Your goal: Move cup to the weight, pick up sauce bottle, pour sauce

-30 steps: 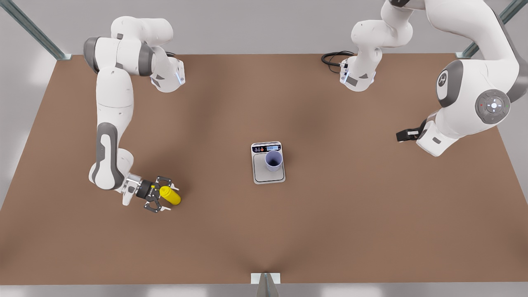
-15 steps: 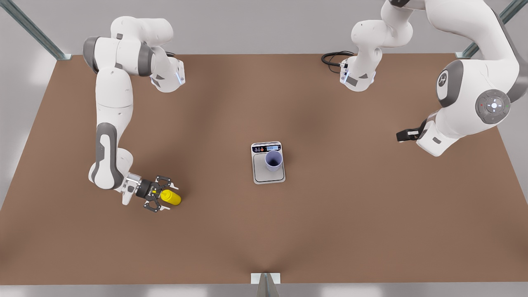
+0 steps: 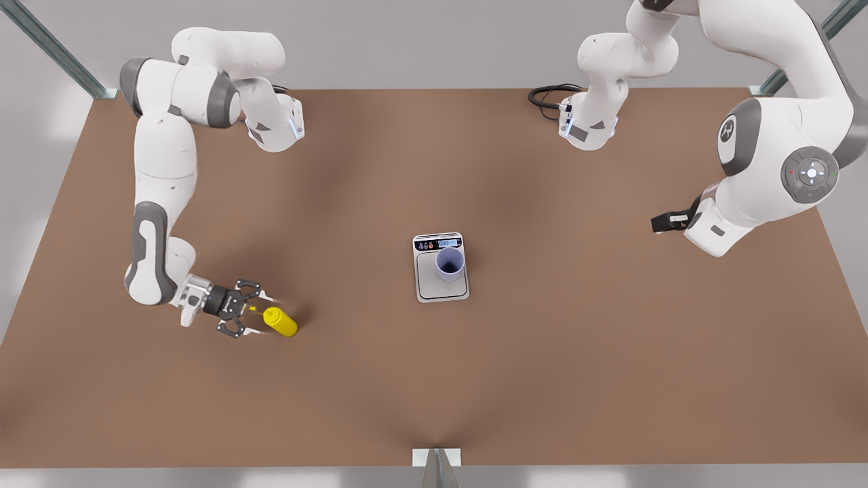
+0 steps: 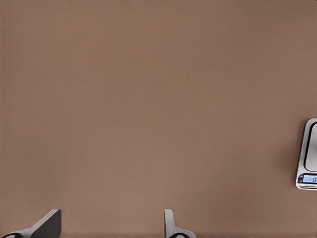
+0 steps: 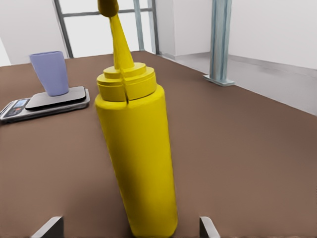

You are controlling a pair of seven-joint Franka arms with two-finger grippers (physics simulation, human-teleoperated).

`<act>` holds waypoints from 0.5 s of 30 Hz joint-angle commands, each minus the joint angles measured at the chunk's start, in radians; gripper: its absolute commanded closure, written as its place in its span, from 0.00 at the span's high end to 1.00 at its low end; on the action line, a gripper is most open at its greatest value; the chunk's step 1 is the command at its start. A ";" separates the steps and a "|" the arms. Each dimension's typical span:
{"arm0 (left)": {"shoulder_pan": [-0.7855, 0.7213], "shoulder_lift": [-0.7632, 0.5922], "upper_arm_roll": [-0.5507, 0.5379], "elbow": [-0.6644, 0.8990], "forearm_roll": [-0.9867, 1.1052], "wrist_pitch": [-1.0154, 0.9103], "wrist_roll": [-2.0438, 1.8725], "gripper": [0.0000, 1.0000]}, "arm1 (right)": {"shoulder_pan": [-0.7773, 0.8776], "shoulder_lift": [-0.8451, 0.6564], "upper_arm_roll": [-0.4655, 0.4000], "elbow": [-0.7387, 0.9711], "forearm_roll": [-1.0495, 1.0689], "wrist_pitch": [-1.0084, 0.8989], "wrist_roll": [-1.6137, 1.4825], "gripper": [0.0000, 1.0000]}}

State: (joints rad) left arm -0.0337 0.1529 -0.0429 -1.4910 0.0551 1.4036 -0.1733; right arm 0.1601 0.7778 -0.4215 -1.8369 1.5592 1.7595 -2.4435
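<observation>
The yellow sauce bottle [image 3: 281, 322] stands upright on the brown table toward the front view's left. My right gripper [image 3: 260, 315] lies level just to its left, open, with the bottle [image 5: 138, 153] ahead of and between the spread fingertips [image 5: 207, 227], untouched. The lavender cup [image 3: 449, 263] stands on the weight [image 3: 434, 288], a small steel scale at mid-table; the right wrist view has the cup [image 5: 50, 73] and scale [image 5: 20, 108] in the distance. My left gripper [image 3: 668, 221] waits high at the front view's right, open [image 4: 109, 228] over bare table, the scale's edge [image 4: 308, 163] at the side.
A coiled black cable [image 3: 546, 95] lies at the table's back edge near an arm base [image 3: 588, 129]. Metal frame posts [image 5: 220, 42] stand at the table's corners. Wide bare tabletop [image 3: 576, 352] surrounds the scale.
My right gripper has drawn back toward the front view's left, from around the bottle to just off its side, still open. The bottle, cup and left arm have not moved.
</observation>
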 commanded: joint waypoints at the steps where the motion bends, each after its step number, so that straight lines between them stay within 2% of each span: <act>1: 0.000 -0.001 0.000 0.000 0.000 0.000 0.000 1.00 | -0.005 0.000 0.000 0.001 -0.007 0.000 0.000 1.00; 4: 0.000 0.001 0.000 0.000 0.000 0.000 0.000 1.00 | -0.063 -0.043 -0.045 0.014 -0.126 -0.058 0.021 1.00; 6: 0.000 0.001 0.000 0.000 0.000 0.000 0.000 1.00 | -0.045 -0.074 -0.220 0.154 -0.332 -0.198 0.230 1.00; 7: 0.000 0.001 0.000 0.000 0.000 0.000 0.000 1.00 | -0.040 -0.110 -0.249 0.208 -0.405 -0.221 0.348 1.00; 8: 0.000 0.001 0.000 0.000 0.000 0.000 0.000 1.00 | -0.047 -0.143 -0.253 0.332 -0.559 -0.224 0.569 1.00; 10: 0.000 -0.001 0.000 0.000 0.000 0.000 0.000 1.00 | -0.050 -0.134 -0.255 0.534 -0.662 -0.226 0.914 1.00; 13: 0.000 0.001 0.000 0.000 0.000 0.000 0.000 1.00 | 0.033 -0.129 -0.247 0.610 -0.745 -0.074 1.337 1.00; 14: 0.000 0.001 0.000 0.000 0.000 0.000 0.000 1.00 | 0.050 -0.143 -0.229 0.640 -0.867 -0.057 1.495 1.00; 15: 0.000 0.001 0.000 0.000 0.000 0.000 0.000 1.00 | -0.002 -0.224 -0.074 0.628 -1.042 -0.045 1.675 1.00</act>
State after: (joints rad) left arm -0.0337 0.1535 -0.0429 -1.4910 0.0551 1.4036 -0.1733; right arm 0.0712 0.4780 -0.3018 -1.2278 0.3081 1.7412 -0.6129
